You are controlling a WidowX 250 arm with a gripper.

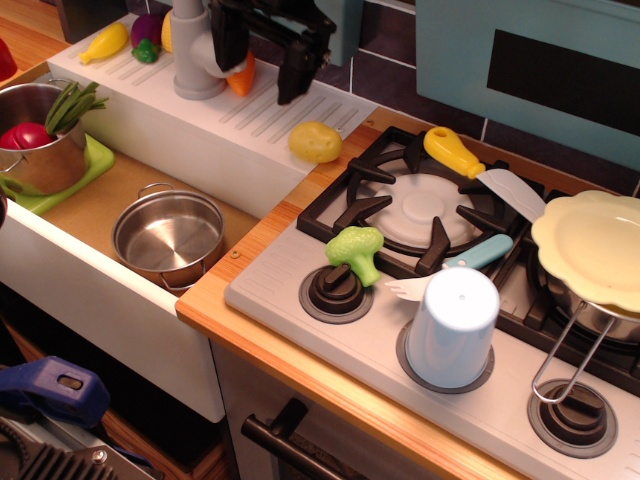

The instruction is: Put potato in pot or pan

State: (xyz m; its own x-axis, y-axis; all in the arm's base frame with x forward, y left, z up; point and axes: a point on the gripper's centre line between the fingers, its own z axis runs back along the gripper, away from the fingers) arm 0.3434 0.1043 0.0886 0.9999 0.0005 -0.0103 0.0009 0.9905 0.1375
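Observation:
The potato point(315, 142) is a small pale-yellow lumpy oval lying on the white drainboard ledge point(240, 125), next to the stove's back left corner. An empty steel pot point(167, 236) stands in the sink below it, to the left. My black gripper point(262, 60) hangs open and empty above the ledge, up and to the left of the potato. Its fingers point(293, 68) stand apart, in front of an orange carrot toy point(241, 77). Its top is cut off by the frame edge.
A grey faucet point(192, 55) stands beside the gripper. A second pot point(40, 135) with green beans and a red toy sits at the far left. On the stove point(400, 300) are green broccoli point(356, 250), a yellow-handled knife point(480, 170), a blue cup point(453, 325) and a lidded pan point(595, 250).

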